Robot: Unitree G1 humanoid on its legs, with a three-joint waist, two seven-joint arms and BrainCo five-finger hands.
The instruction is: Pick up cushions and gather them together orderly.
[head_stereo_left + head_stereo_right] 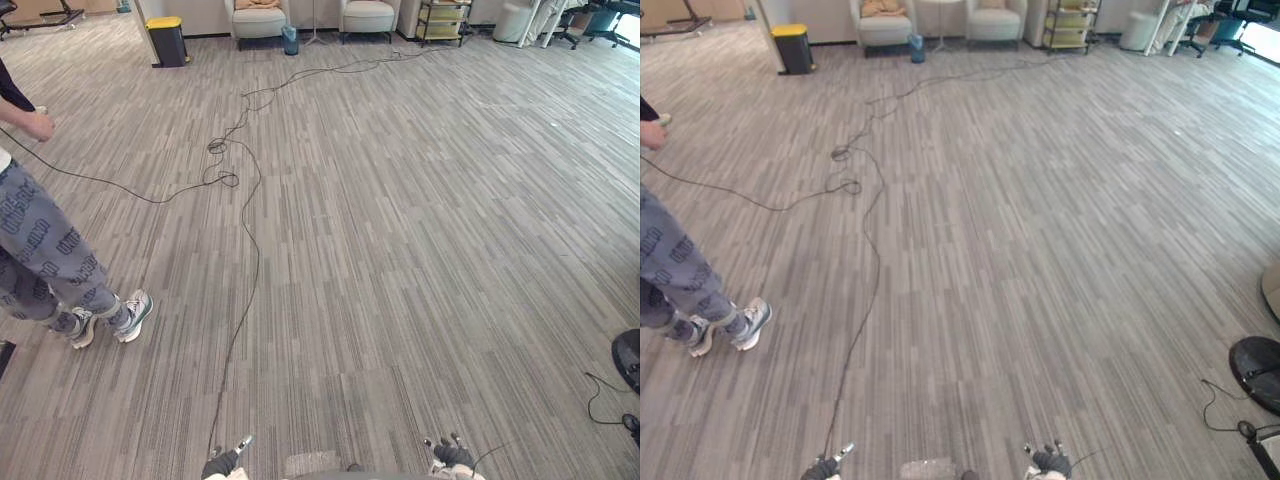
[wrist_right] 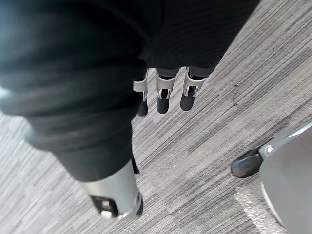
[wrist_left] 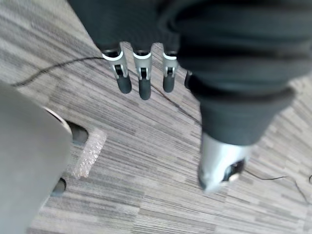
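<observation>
A tan cushion (image 1: 883,8) lies on the seat of the left armchair (image 1: 259,22) at the far end of the room. My left hand (image 1: 222,463) and right hand (image 1: 455,457) hang low at the near edge of the carpet, far from that cushion. In the left wrist view the left hand's fingers (image 3: 141,80) point straight down over the carpet and hold nothing. The right hand's fingers (image 2: 163,97) are straight too, with nothing in them.
A person (image 1: 50,250) in patterned trousers stands at the left. At the back are a black bin with a yellow lid (image 1: 167,40), a second armchair (image 1: 368,16) and a shelf cart (image 1: 443,20). A round black base (image 1: 1260,370) sits at the right.
</observation>
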